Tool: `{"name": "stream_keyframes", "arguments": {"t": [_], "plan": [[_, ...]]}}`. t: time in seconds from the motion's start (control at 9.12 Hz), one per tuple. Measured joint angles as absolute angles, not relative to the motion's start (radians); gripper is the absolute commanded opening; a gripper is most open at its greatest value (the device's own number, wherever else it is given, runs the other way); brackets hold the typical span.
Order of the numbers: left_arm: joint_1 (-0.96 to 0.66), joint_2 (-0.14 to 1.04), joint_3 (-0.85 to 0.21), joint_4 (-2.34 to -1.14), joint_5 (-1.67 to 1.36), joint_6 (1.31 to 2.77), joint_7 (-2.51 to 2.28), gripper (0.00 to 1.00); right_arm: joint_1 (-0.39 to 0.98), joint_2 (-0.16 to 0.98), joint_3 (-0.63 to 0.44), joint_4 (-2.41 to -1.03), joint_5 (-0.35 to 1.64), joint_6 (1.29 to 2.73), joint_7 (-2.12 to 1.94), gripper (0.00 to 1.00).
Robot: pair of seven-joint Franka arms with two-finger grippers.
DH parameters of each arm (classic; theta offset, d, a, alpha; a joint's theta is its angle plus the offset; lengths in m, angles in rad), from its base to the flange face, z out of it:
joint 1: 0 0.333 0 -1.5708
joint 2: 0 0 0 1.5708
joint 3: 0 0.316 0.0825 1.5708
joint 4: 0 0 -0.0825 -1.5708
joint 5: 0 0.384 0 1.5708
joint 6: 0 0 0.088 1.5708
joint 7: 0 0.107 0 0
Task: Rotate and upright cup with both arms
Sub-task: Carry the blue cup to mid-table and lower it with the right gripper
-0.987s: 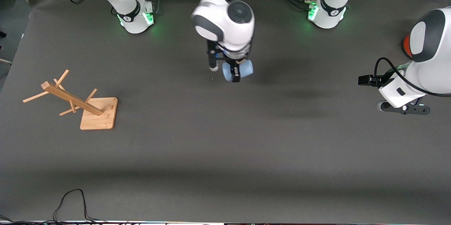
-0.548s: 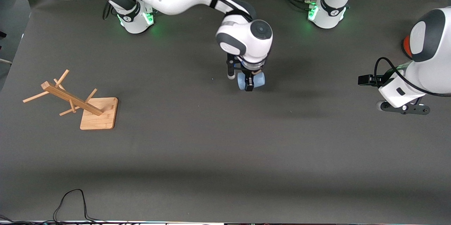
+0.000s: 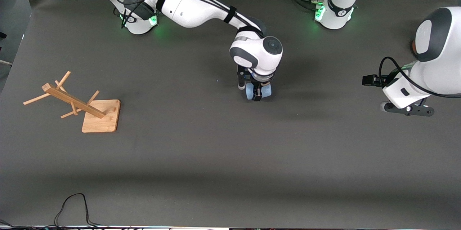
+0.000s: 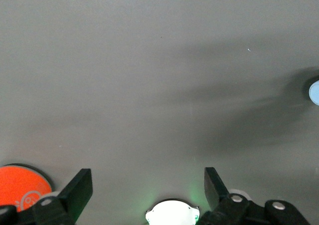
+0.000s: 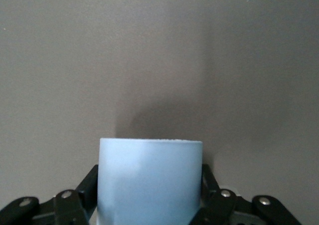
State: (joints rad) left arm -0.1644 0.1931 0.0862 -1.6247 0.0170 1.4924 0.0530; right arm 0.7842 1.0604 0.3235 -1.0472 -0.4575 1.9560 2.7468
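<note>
My right gripper [image 3: 257, 94] is shut on the pale-blue cup [image 3: 266, 91], low over the middle of the table. The cup lies on its side in the grip. In the right wrist view the cup [image 5: 149, 180] fills the gap between the black fingers [image 5: 208, 179], and its shadow falls on the mat just ahead. My left gripper [image 3: 408, 110] hangs open and empty over the left arm's end of the table. The left wrist view shows its two fingers [image 4: 79, 190] wide apart over bare mat, with the cup [image 4: 314, 92] small at the frame's edge.
A wooden peg rack [image 3: 70, 98] stands on its square base [image 3: 101, 116] toward the right arm's end. An orange-red cylinder [image 4: 20, 185] stands close by the left gripper. A black cable [image 3: 72, 204] loops at the table's front edge. The grey mat [image 3: 230, 158] covers the table.
The right arm has carried the cup toward the left arm's end and lower in the front view. The left arm has shifted slightly; its gripper stays open.
</note>
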Motion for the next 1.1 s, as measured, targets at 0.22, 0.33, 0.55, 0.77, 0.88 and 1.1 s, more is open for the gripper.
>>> {"name": "stream_keyframes", "arguments": {"t": [0.22, 0.33, 0.55, 0.77, 0.88, 1.1], "plan": [[-0.164, 0.193, 0.086, -1.625, 0.017, 1.492, 0.053, 1.0, 0.784, 1.063, 0.32, -1.045, -0.457, 1.959, 2.749, 1.0], [-0.164, 0.193, 0.086, -1.625, 0.017, 1.492, 0.053, 1.0, 0.784, 1.074, 0.313, -1.045, -0.458, 1.965, 2.749, 1.0], [-0.164, 0.193, 0.086, -1.625, 0.017, 1.492, 0.053, 1.0, 0.784, 1.085, 0.308, -1.045, -0.458, 1.972, 2.75, 1.0], [-0.164, 0.193, 0.086, -1.625, 0.017, 1.492, 0.053, 1.0, 0.784, 1.086, 0.308, -1.043, -0.457, 1.978, 2.75, 1.0], [-0.164, 0.193, 0.086, -1.625, 0.017, 1.492, 0.053, 1.0, 0.784, 1.085, 0.308, -1.039, -0.457, 1.98, 2.75, 1.0], [-0.165, 0.193, 0.086, -1.625, 0.017, 1.491, 0.053, 1.0, 0.784, 1.073, 0.309, -1.017, -0.457, 1.968, 2.75, 1.0]]}}
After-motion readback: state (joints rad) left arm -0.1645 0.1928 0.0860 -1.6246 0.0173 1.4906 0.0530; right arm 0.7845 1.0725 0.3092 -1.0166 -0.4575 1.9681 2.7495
